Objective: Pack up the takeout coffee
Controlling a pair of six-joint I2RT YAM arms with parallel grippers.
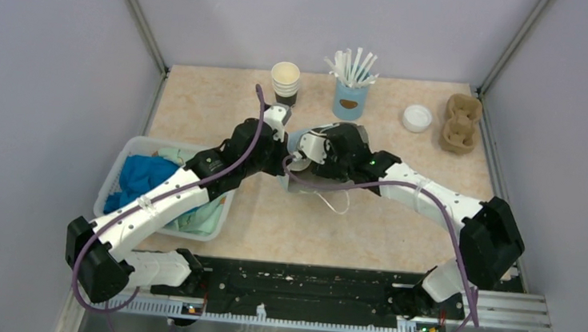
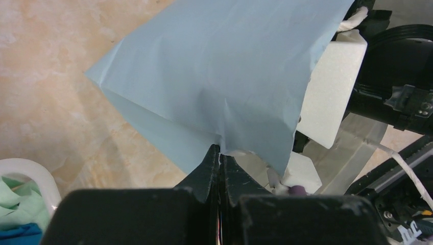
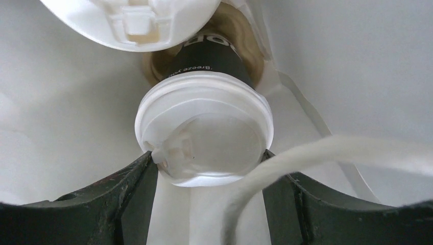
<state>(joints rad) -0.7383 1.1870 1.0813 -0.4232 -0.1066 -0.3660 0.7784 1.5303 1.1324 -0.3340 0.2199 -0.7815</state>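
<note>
In the right wrist view the takeout coffee (image 3: 204, 127), a cup with a black band and a white lid, stands inside a white-lined bag, its base in a tan cup carrier (image 3: 255, 57). My right gripper (image 3: 207, 159) holds its lid, one finger pressing each side. A second white lid (image 3: 133, 20) shows just beyond it. The bag is light blue outside (image 2: 219, 66) and sits mid-table (image 1: 303, 140). My left gripper (image 2: 220, 153) is shut on the bag's rim, pinching the paper between its tips. A white cord handle (image 3: 332, 153) hangs across the right fingers.
At the back stand a stack of lidless paper cups (image 1: 285, 81), a light blue cup of white sticks (image 1: 351, 91), a loose white lid (image 1: 417, 117) and a brown cup carrier (image 1: 461, 123). A white basket (image 1: 217, 227) of cloths lies at the left under my left arm.
</note>
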